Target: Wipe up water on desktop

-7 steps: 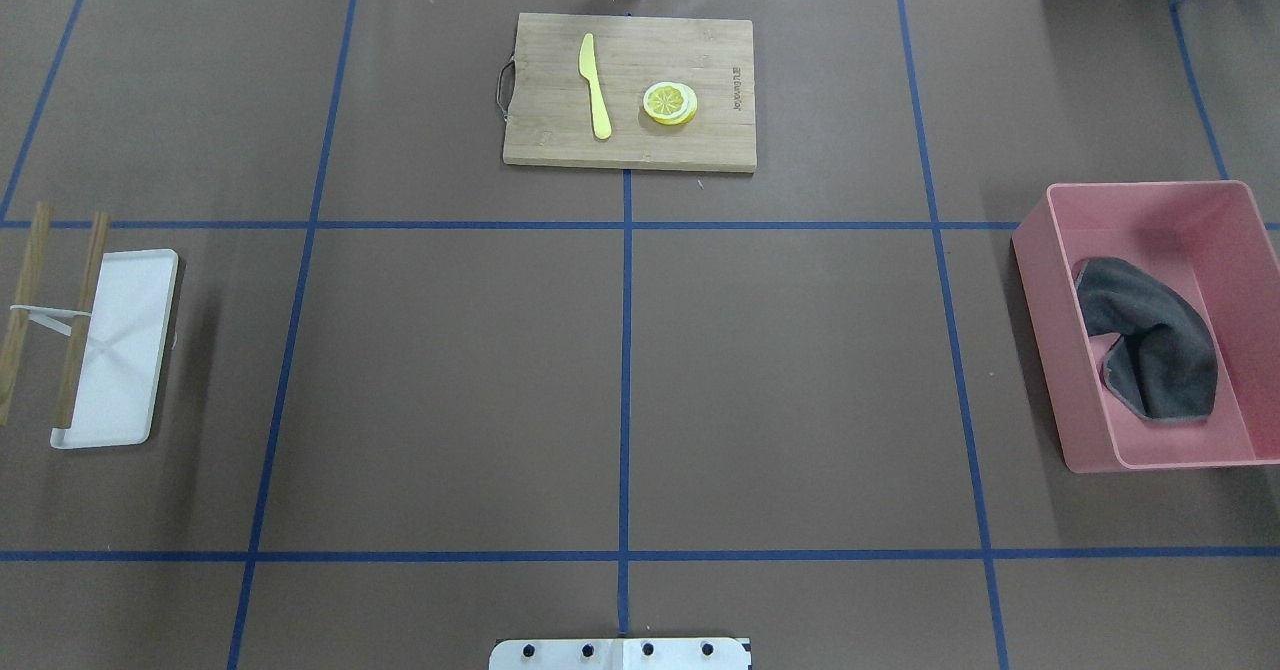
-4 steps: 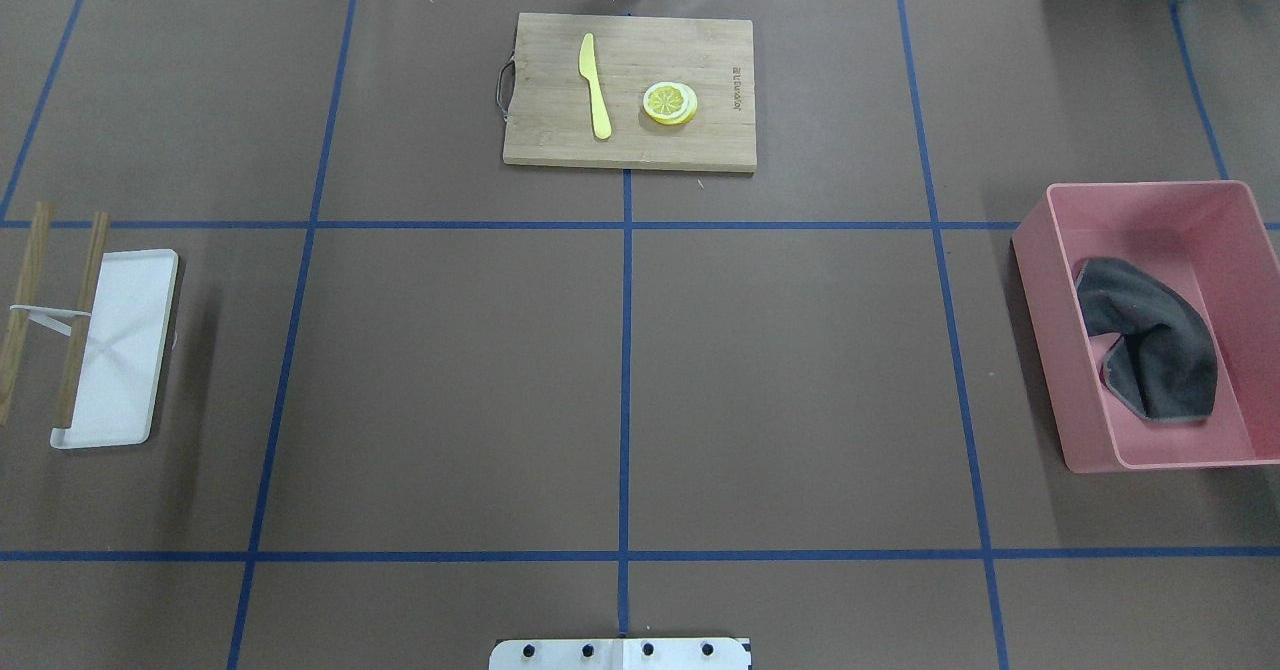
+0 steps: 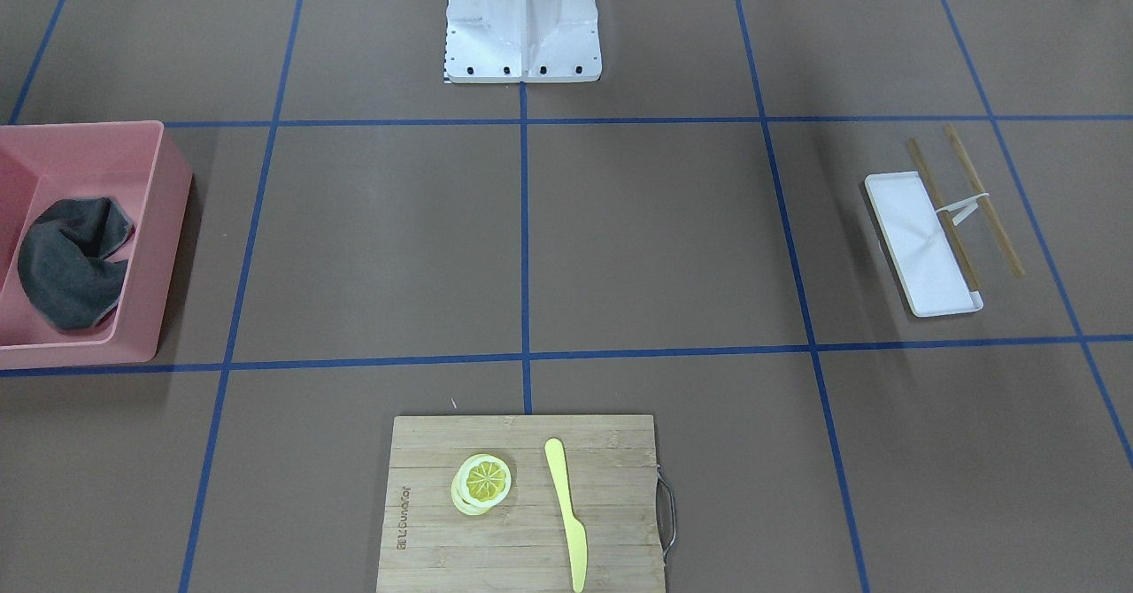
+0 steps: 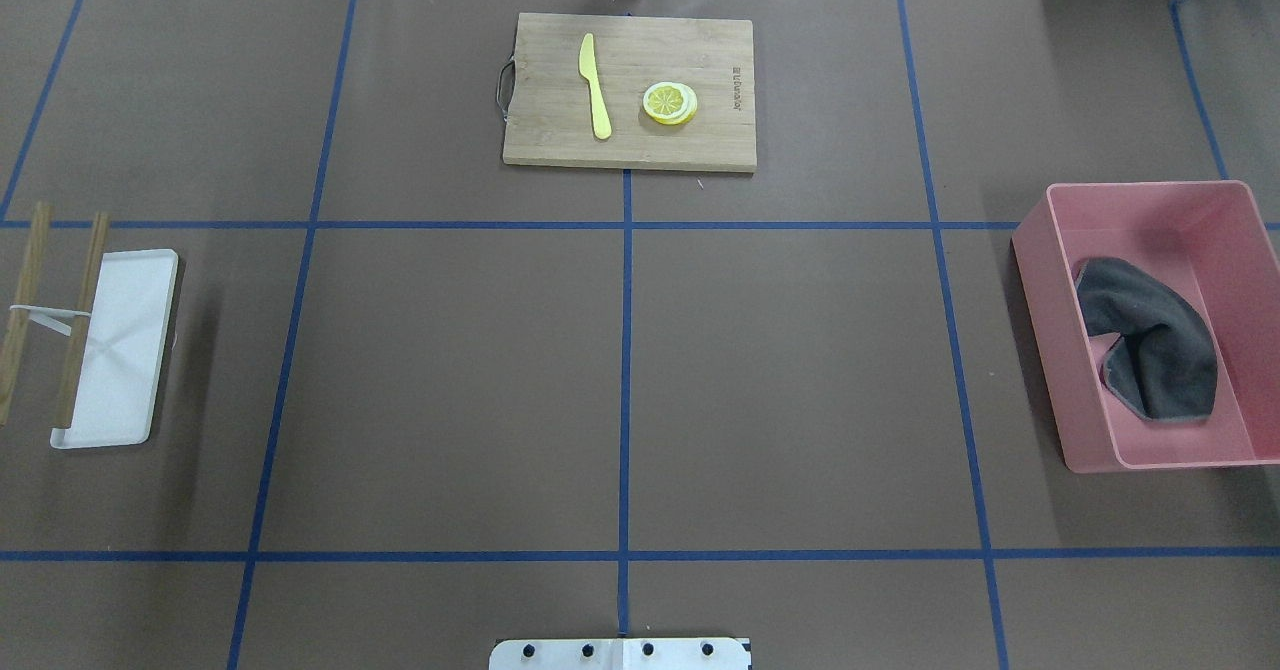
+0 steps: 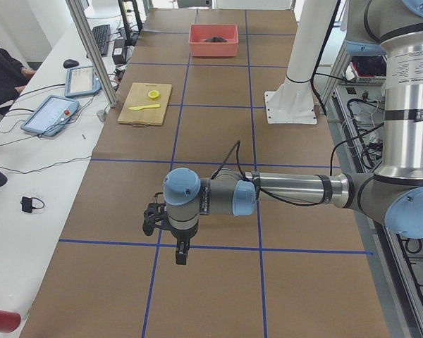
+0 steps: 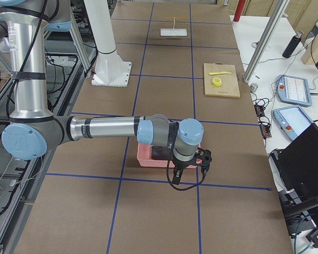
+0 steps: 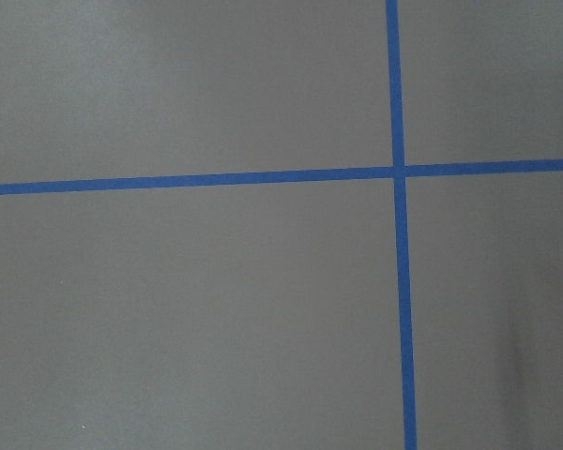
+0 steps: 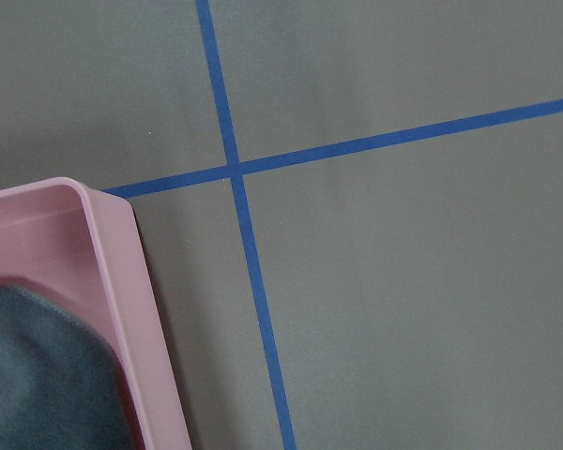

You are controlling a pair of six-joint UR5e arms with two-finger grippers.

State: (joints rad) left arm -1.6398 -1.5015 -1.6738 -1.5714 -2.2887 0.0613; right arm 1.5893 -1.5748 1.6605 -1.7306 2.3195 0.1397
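Brown taped desktop (image 4: 450, 380), grey cloth (image 4: 1150, 340) in pink bin (image 4: 1040, 280), left fingers (image 5: 181, 255), right fingers (image 6: 175, 173), state unclear

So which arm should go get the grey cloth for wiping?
Probably the right arm: it hangs right by the pink bin holding the grey cloth. The left arm is at the opposite end, far from the bin.

Count: 1 pink bin (image 4: 1060, 350), 1 grey cloth (image 4: 1150, 345), 1 cutting board (image 4: 560, 130), 1 yellow knife (image 4: 595, 85), 1 stack of lemon slices (image 4: 669, 103) (slice count unclear), 1 white tray (image 4: 125, 350), 2 wooden sticks (image 4: 80, 320).
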